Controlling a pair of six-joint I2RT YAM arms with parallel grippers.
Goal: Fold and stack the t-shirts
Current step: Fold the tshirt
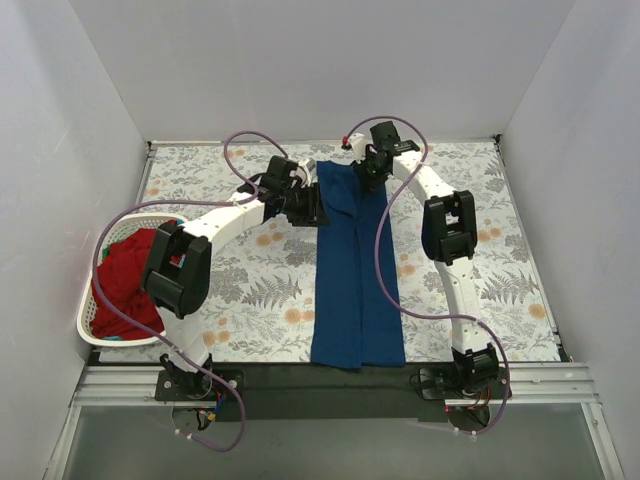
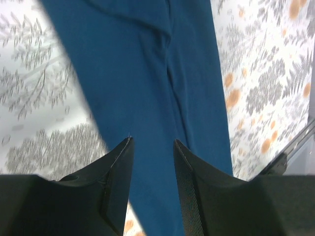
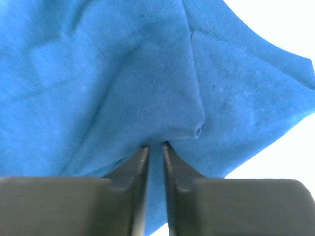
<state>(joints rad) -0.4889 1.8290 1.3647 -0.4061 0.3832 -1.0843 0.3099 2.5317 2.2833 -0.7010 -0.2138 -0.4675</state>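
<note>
A blue t-shirt (image 1: pixel 355 270) lies folded into a long narrow strip down the middle of the table, from the far side to the near edge. My left gripper (image 1: pixel 318 205) hovers at the strip's far left edge; in the left wrist view its jaws (image 2: pixel 152 140) stand open with the flat blue cloth (image 2: pixel 147 73) showing between them. My right gripper (image 1: pixel 365 175) is at the strip's far end. In the right wrist view it (image 3: pixel 155 145) is slightly open over the blue t-shirt (image 3: pixel 123 73). A red t-shirt (image 1: pixel 125 275) lies bunched in the basket.
A white slatted laundry basket (image 1: pixel 85 322) stands at the table's left edge, beside the left arm's elbow. The floral table cover (image 1: pixel 260 290) shows on both sides of the strip. White walls close in the left, right and far sides.
</note>
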